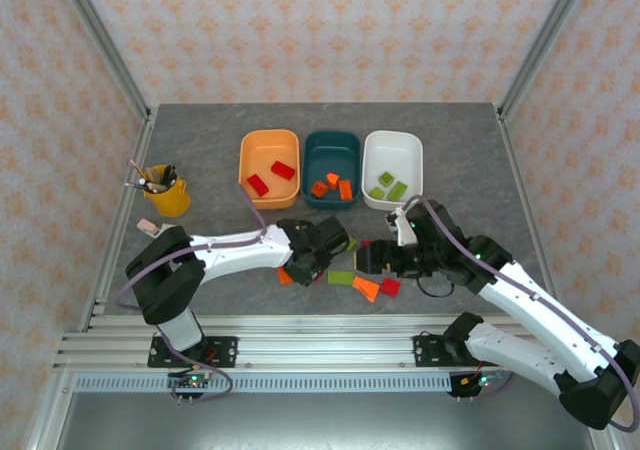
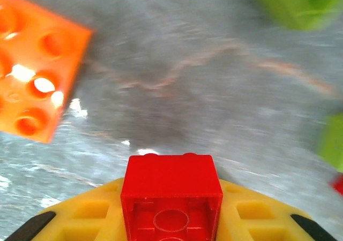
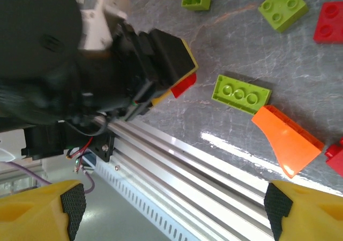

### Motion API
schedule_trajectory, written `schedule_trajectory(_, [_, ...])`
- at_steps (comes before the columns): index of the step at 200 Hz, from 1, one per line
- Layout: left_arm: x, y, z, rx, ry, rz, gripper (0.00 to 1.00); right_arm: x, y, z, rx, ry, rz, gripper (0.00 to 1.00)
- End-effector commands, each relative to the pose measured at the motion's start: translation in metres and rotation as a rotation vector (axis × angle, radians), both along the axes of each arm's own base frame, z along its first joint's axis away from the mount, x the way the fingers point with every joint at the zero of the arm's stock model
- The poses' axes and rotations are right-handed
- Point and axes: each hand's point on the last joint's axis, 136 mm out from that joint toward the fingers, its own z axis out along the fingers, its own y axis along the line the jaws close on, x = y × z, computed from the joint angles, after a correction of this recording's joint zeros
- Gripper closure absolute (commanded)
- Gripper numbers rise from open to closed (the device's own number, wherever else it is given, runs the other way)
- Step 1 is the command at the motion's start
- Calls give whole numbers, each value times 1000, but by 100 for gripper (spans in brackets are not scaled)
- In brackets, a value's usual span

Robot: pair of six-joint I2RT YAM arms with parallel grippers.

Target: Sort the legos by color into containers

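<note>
1. Gripping a small red square plastic brick: left gripper clamped on it, low over the grey stone-patterned table near the front edge, with a loose orange studded brick just beside
2. Judged as the pick step for this red piece: grasp made, lift and carry not yet done
3. Right gripper held with yellow fingers spread wide and nothing between them, close to the yellow-green oblong brick and the orange wedge-shaped piece
4. Sorting partly done, going by the tubs: two red bricks in the light orange rounded plastic tub, orange ones in the dark teal tub, yellow-green ones in the white tub; several pieces loose between the two grippers
5. Next move probably calling for a straight lift to clear the neighbouring bricks, then a carry back to the light orange tub and a release above it, minding the right arm close alongside
</note>
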Motion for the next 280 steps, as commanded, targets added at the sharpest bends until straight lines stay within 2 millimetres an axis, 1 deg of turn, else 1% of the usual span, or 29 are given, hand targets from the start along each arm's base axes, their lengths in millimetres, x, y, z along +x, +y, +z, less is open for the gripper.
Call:
schedule_trajectory(1, [29,29,53,102,-131,-70,69,19,-3,40,27,-137,-67,12])
schedule_trajectory(20, [52,48,81,116,-176,-108,69,40,-2,68,63,-226,-141,11])
schedule_trajectory(33, [70,66,100,153,-202,-137,70,54,3,84,99,-265,-182,10])
schedule_trajectory(48, [91,84,116,175,-218,-174,70,70,13,95,138,-279,-213,10])
schedule_trajectory(56, [104,91,120,176,-221,-194,70,78,20,99,161,-278,-226,10])
schedule_trajectory(66, [117,101,123,180,-212,-211,69,90,28,99,171,-264,-243,10])
schedule_trajectory(88, [146,113,114,175,-172,-252,70,114,43,99,202,-246,-288,10])
schedule_trajectory(110, [174,117,101,183,-155,-279,70,134,54,101,224,-236,-313,10])
schedule_trajectory(116, [181,117,96,183,-148,-287,70,136,55,104,231,-240,-313,10])
schedule_trajectory(118, [183,117,95,183,-146,-288,70,139,57,99,220,-230,-313,10])
schedule_trajectory(122, [187,116,91,181,-138,-294,69,142,59,96,211,-223,-311,10])
schedule_trajectory(124, [189,115,93,178,-143,-296,69,143,59,96,210,-222,-311,10])
schedule_trajectory(127, [192,115,83,182,-120,-300,69,145,60,95,205,-220,-311,10])
schedule_trajectory(143, [204,115,65,189,-77,-311,69,151,62,90,190,-206,-314,10])
schedule_trajectory(172, [216,121,40,223,-23,-321,69,154,61,80,176,-180,-325,10])
schedule_trajectory(197, [212,134,25,279,34,-317,69,153,59,67,153,-153,-337,10])
schedule_trajectory(215, [209,135,12,262,50,-317,69,153,57,59,134,-139,-344,10])
schedule_trajectory(232, [205,134,1,251,76,-328,64,153,56,50,103,-120,-340,10])
schedule_trajectory(248, [203,134,-1,250,88,-333,58,152,56,44,77,-108,-334,11])
schedule_trajectory(262, [203,137,4,258,83,-330,51,152,54,38,45,-104,-329,12])
schedule_trajectory(280, [204,134,12,245,62,-332,42,150,53,32,1,-103,-311,13])
